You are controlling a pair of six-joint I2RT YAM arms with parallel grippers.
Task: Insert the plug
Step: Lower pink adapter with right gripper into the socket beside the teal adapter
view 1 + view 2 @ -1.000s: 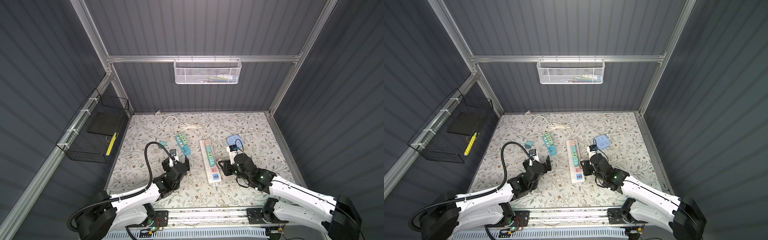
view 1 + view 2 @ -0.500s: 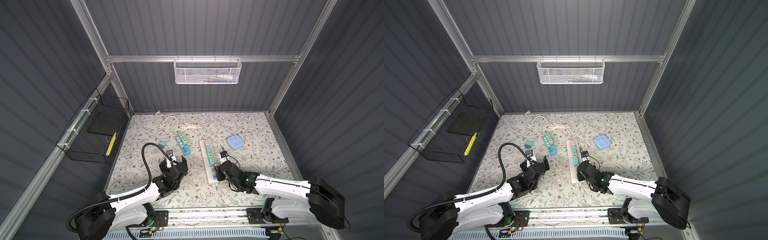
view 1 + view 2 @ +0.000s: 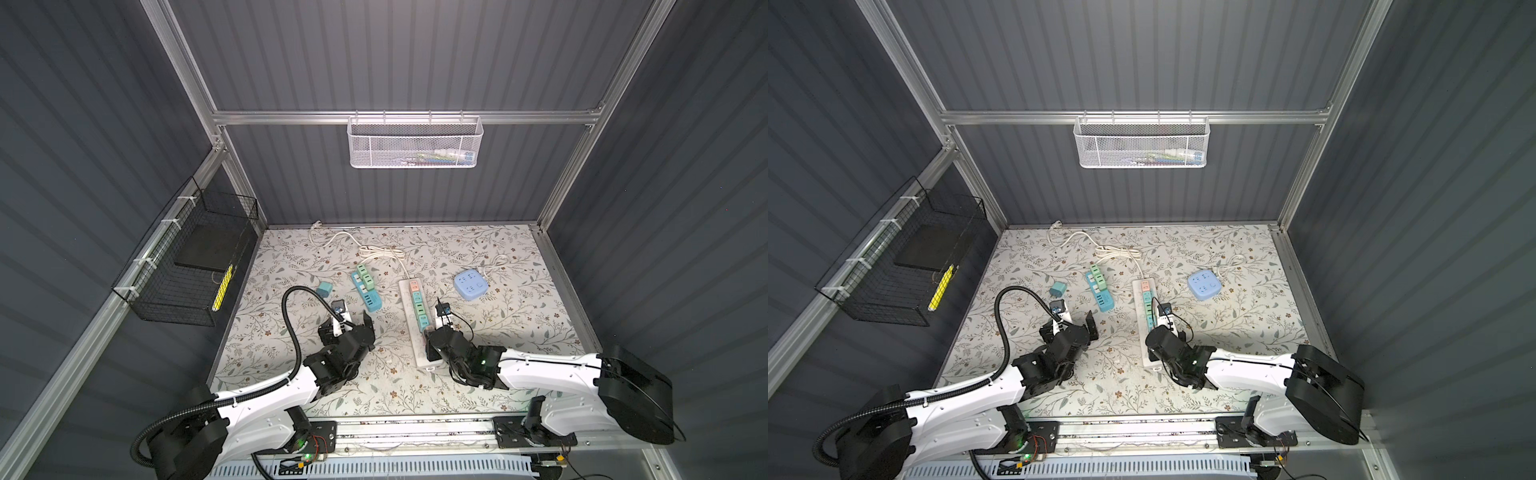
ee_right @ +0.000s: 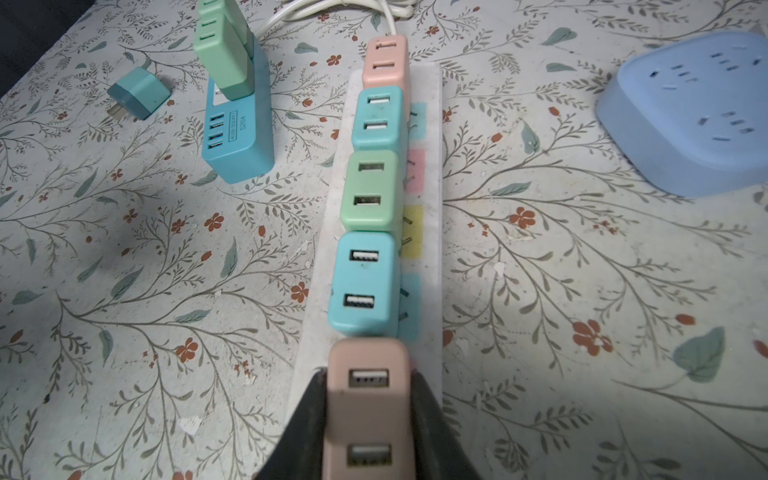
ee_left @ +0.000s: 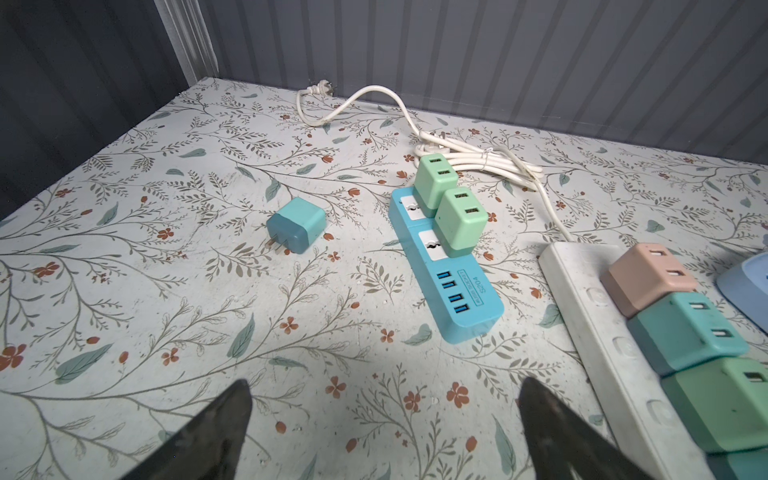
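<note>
Plug: I see pink plug [image 4: 367,376] at robot-side end of white strip [image 4: 430,245], ports up, long axis along strip
Right gripper [image 4: 368,419]: clamped on it
Left gripper [image 5: 384,401]: jaws wide
Room: floral table [image 5: 166,299], grey ribbed walls [image 3: 395,54]

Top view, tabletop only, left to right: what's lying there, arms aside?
Loose teal plug → blue power strip → white power strip → light blue socket block.
</note>
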